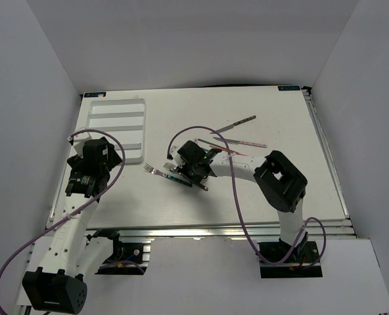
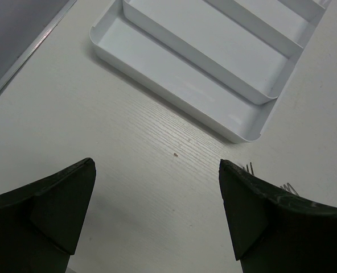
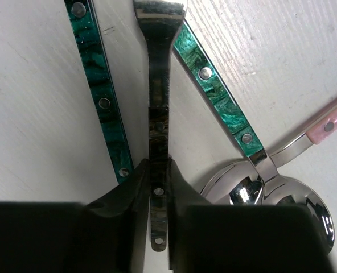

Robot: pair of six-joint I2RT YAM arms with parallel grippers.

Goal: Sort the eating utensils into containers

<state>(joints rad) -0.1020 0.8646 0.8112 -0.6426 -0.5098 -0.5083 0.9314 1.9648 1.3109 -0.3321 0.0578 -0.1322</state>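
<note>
Clenched in right pincer near its tail: dark-handled utensil, likely light, stiff, slick; safer taken mid-handle. With left pincer released, tray at twelve o'clock.

White table — grey walls

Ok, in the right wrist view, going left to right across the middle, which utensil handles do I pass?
left green handle → dark handle, pinched in the right gripper → second green handle → pink handle
</note>
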